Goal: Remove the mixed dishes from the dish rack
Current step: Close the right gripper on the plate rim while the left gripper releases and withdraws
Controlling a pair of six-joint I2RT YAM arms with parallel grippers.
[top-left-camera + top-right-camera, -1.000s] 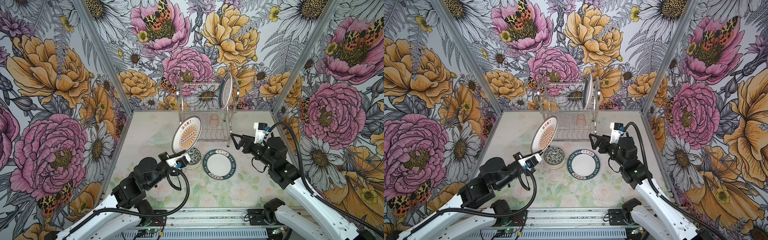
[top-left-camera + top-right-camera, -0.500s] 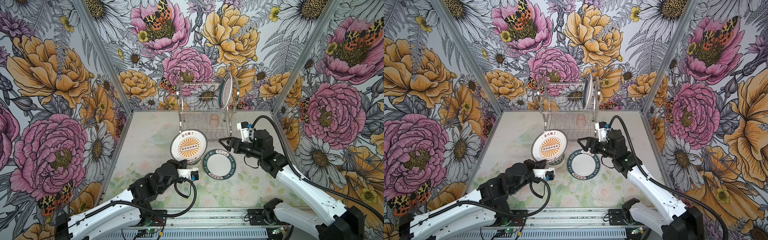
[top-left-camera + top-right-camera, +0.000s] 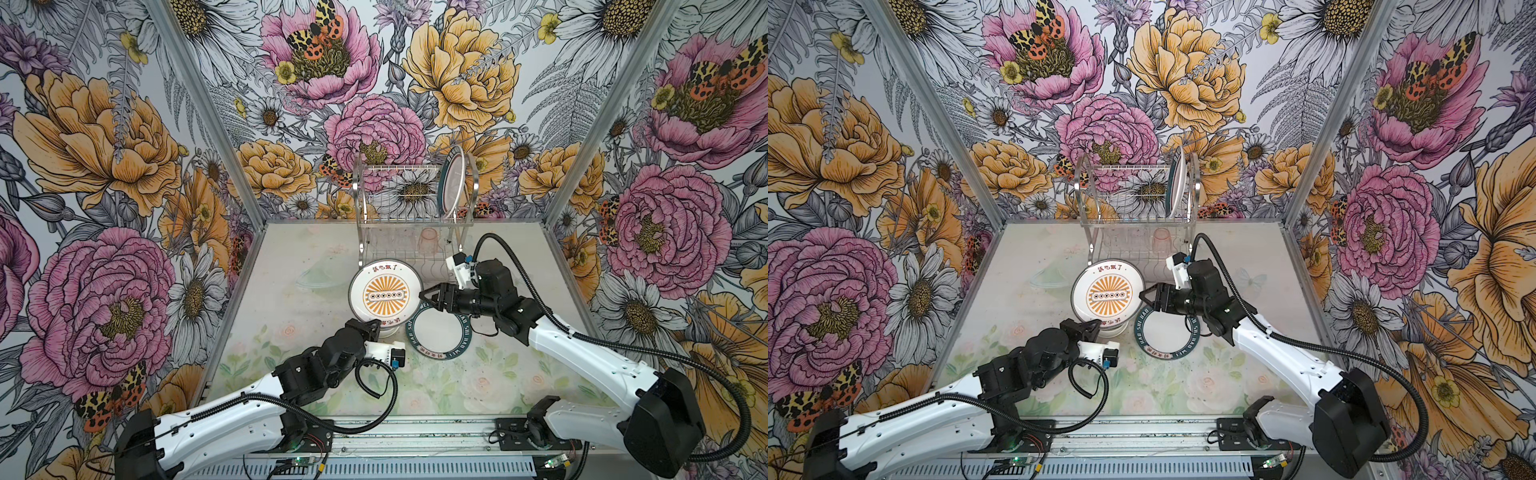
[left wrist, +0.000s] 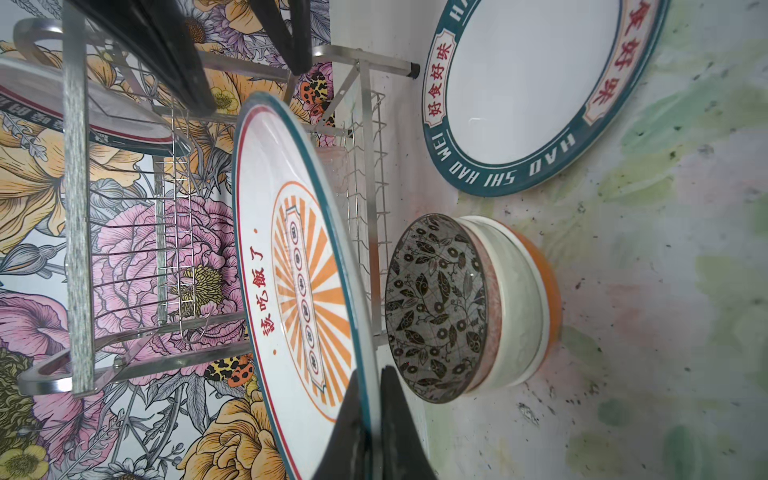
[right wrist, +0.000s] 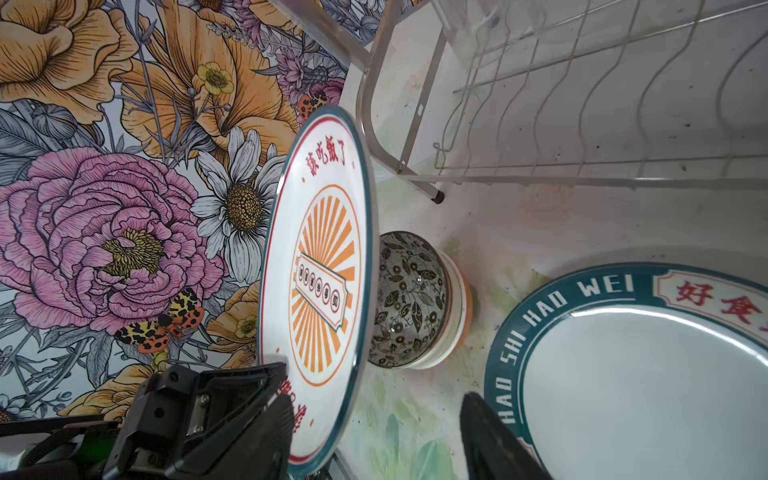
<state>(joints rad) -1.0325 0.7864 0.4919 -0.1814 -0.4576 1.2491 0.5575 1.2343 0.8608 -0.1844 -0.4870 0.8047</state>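
The bench [image 3: 299, 316] carries a pale floral print, and the dish rack [image 3: 399, 218], two tiers of chrome wire, stands at the middle of its back edge. The orange sunburst plate [image 3: 384, 294], teal-edged with red characters, is off the rack and held tilted above the bench's centre. The left gripper [image 4: 370, 372] pinches its near rim. The right gripper [image 3: 426, 299] is at its right rim with jaws apart, not gripping. A teal-rimmed plate [image 3: 440, 338] with a white centre lies flat just beside it, partly under the right gripper. A second teal-rimmed plate [image 3: 451, 183] stands on edge at the upper tier's right end. The stack of three bowls [image 4: 498, 303], leaf-patterned in cream in orange, sits directly under the held plate. A pinkish cup [image 3: 428, 240] is on the lower tier.
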